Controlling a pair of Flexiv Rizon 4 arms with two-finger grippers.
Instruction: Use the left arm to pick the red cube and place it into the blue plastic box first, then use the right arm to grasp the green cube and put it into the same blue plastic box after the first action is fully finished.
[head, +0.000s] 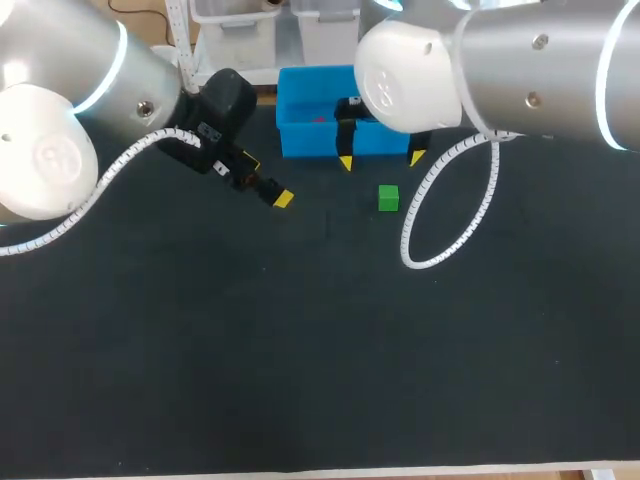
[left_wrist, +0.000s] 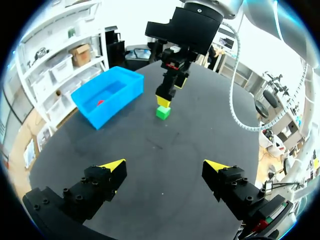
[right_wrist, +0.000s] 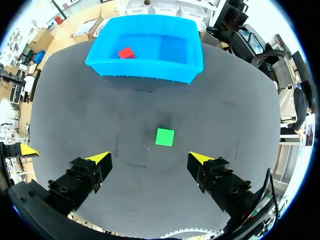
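The red cube (right_wrist: 126, 52) is contained in the blue plastic box (right_wrist: 145, 70). The left gripper (left_wrist: 165, 166) and right gripper (right_wrist: 150, 159) are held open, the green cube (right_wrist: 165, 136) ungrasped.

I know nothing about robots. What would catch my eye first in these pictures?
First the bright blue plastic box at the far side of the dark table, with the red cube lying inside it. Then the small green cube, alone on the table just ahead of the open, yellow-tipped right gripper. The left gripper hangs open off to the side, holding nothing.
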